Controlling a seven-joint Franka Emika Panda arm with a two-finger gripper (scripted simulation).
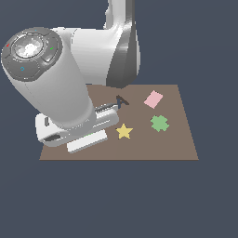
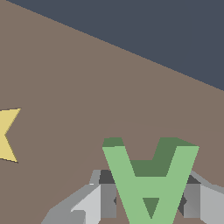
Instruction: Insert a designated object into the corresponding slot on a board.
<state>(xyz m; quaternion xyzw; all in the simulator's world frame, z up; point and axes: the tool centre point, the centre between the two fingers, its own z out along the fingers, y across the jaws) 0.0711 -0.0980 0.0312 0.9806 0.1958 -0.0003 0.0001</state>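
In the wrist view the designated object, a light-green A-shaped block, sits between my two grey fingers, and my gripper is shut on it just above the brown board. In the exterior view the dark A-shaped slot shows on the board, right beside the arm's edge. The big white arm hides my fingers and the green A in that view. The slot is out of the wrist view.
On the board lie a yellow star, also seen as a star in the wrist view, a green clover piece and a pink tilted rectangle. The arm covers the board's left part in the exterior view.
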